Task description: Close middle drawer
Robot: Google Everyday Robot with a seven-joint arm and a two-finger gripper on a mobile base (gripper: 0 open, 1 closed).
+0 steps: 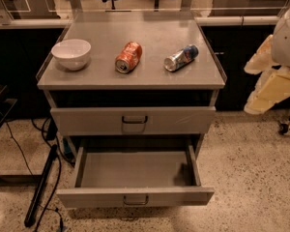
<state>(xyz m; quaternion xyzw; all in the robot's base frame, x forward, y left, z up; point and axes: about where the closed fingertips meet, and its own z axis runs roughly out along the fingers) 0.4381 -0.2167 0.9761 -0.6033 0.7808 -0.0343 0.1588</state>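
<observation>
The middle drawer (135, 196) is the wide, shallow grey drawer pulled far out at the bottom of the cabinet. Its low front panel has a small central handle (136, 200), and its plain grey tray (135, 169) is empty. Above it sits the taller-fronted drawer (133, 120) with a larger handle, nearly flush with the cabinet. My arm's white and cream parts show at the right edge, with the gripper (264, 81) beside the cabinet's right side above cabinet-top height, apart from both drawers.
On the cabinet top (150, 74) are a white bowl (71, 53), an orange can (128, 57) on its side and a blue-silver can (181, 57) on its side. A black stand and cables (41, 187) lie on the floor at the left. Speckled floor (251, 178) lies to the right.
</observation>
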